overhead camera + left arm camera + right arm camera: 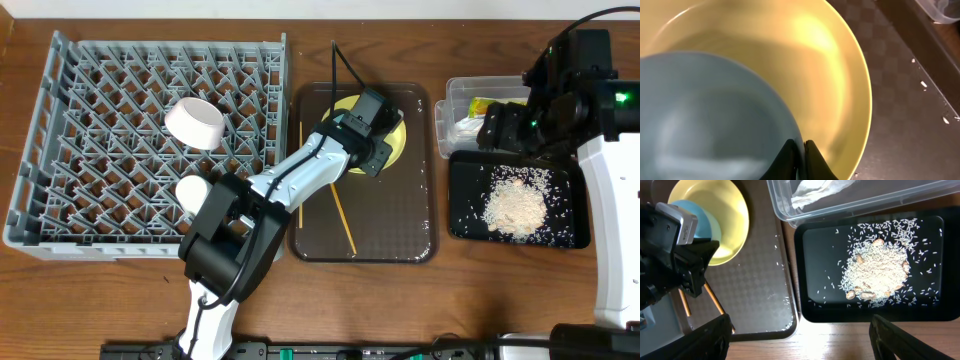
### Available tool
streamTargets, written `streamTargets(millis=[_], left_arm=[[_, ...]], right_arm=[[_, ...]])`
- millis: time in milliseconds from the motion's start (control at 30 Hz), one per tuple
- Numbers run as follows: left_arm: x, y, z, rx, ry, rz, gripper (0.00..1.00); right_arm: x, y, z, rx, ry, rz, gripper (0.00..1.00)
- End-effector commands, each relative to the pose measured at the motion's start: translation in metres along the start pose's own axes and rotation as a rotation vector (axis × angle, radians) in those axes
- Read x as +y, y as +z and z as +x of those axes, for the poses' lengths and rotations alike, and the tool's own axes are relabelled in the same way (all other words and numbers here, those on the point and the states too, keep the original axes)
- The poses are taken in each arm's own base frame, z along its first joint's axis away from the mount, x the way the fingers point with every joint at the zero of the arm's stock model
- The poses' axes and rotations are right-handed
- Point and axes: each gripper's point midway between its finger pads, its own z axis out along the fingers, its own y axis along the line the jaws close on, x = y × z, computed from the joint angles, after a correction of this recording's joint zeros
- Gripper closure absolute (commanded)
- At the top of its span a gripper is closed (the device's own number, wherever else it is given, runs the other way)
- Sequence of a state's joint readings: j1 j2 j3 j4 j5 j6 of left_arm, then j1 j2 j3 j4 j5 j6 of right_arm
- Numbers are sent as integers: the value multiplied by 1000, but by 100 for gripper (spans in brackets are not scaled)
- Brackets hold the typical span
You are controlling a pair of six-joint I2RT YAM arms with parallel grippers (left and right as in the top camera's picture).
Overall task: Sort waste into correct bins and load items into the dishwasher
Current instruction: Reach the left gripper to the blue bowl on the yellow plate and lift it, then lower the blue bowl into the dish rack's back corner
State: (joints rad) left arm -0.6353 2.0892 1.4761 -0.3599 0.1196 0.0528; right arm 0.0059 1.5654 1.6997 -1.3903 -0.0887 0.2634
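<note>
My left gripper is shut on the rim of the light blue bowl, which sits inside the yellow plate on the brown serving tray. In the overhead view the left gripper covers the bowl. My right gripper is open wide and empty, above the black tray, which holds rice scraps. The clear tub holds white paper and the green-and-yellow wrapper. Two chopsticks lie on the brown tray.
The grey dish rack at the left holds a white bowl and a small white cup. Loose rice grains lie scattered on the brown tray's right side. The right arm stands over the tub.
</note>
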Motion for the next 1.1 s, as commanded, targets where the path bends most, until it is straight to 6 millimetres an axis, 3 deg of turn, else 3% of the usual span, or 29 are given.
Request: streamTargets(millis=[0, 167, 300, 433, 733, 867, 1067], left_arm=[[6, 1, 1, 6, -6, -29, 93], [5, -32, -30, -89, -1, -29, 93], [17, -83, -64, -215, -23, -44, 93], [42, -130, -83, -316, -75, -28, 93], [70, -162, -89, -382, -171, 70, 93], [98, -180, -89, -424, -261, 107, 93], [145, -215, -86, -511, -454, 360, 92]], right_arm=[[1, 1, 0, 3, 6, 8, 14], [1, 1, 0, 2, 6, 8, 14], [1, 1, 0, 2, 6, 8, 14], [1, 1, 0, 2, 6, 8, 14], [1, 1, 0, 2, 6, 8, 14], [1, 1, 0, 2, 6, 8, 14], [1, 1, 0, 2, 6, 8, 14]])
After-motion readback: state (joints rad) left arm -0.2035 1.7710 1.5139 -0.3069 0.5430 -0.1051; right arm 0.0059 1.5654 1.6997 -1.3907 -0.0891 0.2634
